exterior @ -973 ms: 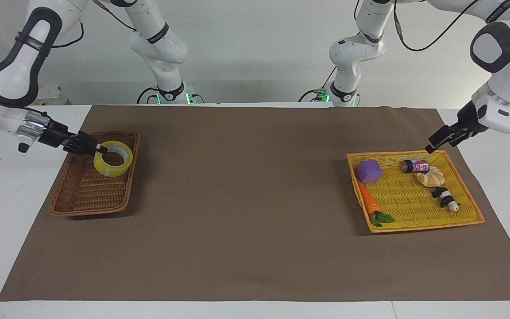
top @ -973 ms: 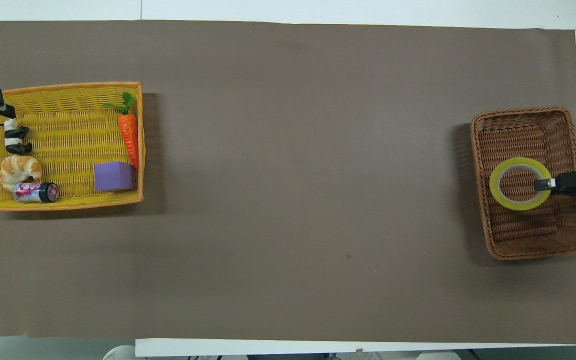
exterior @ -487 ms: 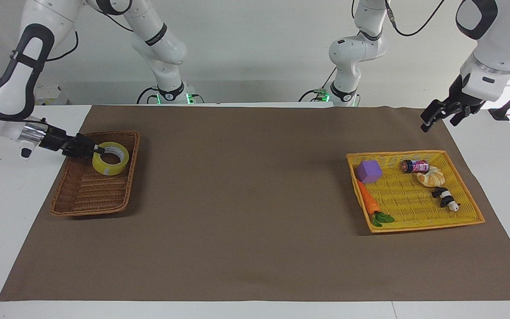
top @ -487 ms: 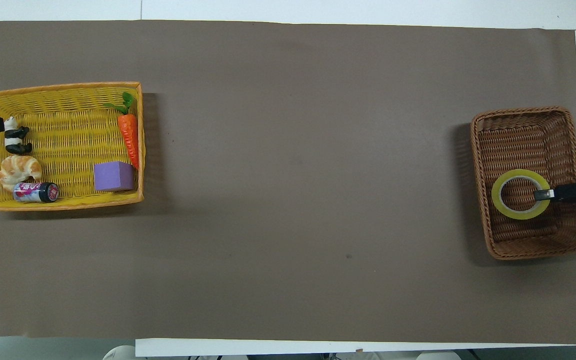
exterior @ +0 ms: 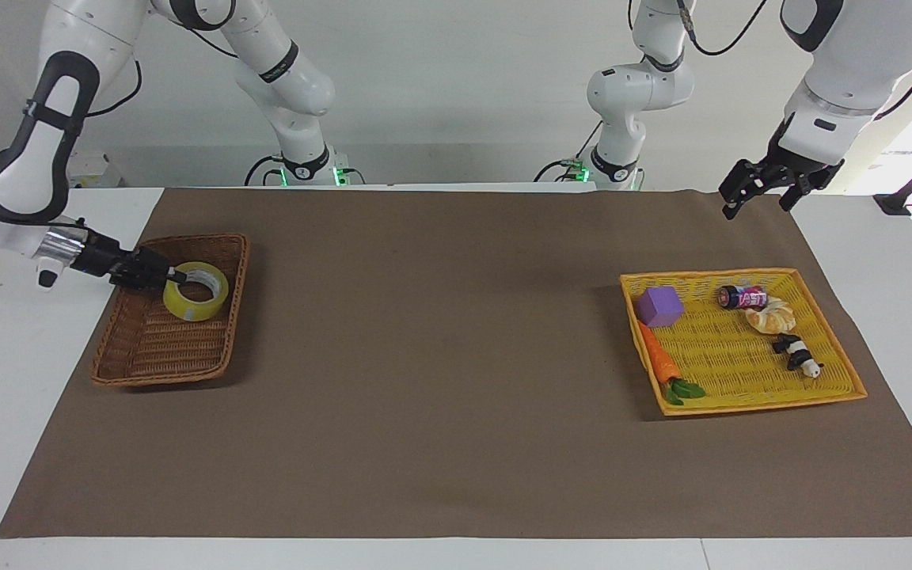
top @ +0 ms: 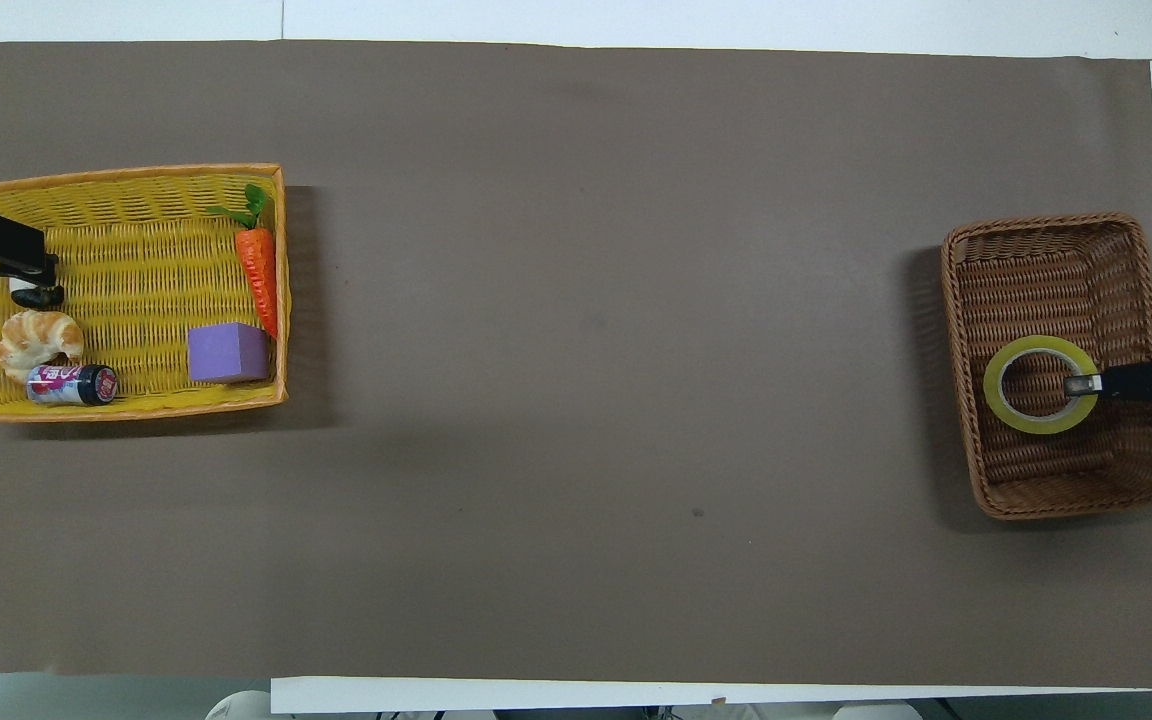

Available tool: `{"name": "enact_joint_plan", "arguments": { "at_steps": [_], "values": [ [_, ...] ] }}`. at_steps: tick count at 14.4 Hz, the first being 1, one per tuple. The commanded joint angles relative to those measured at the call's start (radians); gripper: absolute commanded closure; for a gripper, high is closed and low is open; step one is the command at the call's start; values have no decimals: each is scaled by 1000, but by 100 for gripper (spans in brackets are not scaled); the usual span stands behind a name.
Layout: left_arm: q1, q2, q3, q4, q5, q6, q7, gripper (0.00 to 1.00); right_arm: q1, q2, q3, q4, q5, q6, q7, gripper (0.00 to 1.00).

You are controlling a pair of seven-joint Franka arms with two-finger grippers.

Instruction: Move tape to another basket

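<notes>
Right gripper (exterior: 176, 276) seemingly pinches tape (exterior: 195, 291).

in the overhead view the panda toy (top: 36, 296) is mostly covered by the left gripper (top: 36, 265), itself cut off at the picture's edge.

In the facing view the wicker basket (exterior: 171, 317) sits at mid-left of the frame on the mat (exterior: 440, 356), with the tape (exterior: 195, 290) inside its upper part and the right gripper (exterior: 175, 277) at the roll's rim. At mid-right lies the tray (exterior: 741, 396), holding the cube (exterior: 659, 306) at its upper left, the carrot (exterior: 659, 362) below that, the can (exterior: 742, 297) at its top, then the croissant (exterior: 770, 318) and panda (exterior: 797, 355) lower down. The left gripper (exterior: 757, 194) hangs at upper right, over the mat's upper edge.
</notes>
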Motion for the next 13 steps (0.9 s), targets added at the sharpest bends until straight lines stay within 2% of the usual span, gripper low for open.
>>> {"name": "enact_joint_plan", "arguments": {
  "at_steps": [1,5,7,10,11,13],
  "values": [
    [-41,-2,23,-6,18,-19,10,1,5,-25,7,0,-36,47,-26,0],
    [-50,4,46,-6,12,-24,13,1,82,-115,10,26,-204,170,-23,0],
    [-56,6,62,-9,11,-19,14,1,126,-145,10,60,-298,173,-18,0],
    [-75,24,72,-3,1,-22,14,1,166,-214,14,85,-339,152,113,0],
    [-70,24,72,-2,0,-24,14,1,177,-247,19,89,-399,121,164,0],
    [-64,24,70,-12,-2,-15,16,1,269,-284,22,141,-534,37,288,0]
  ]
}}
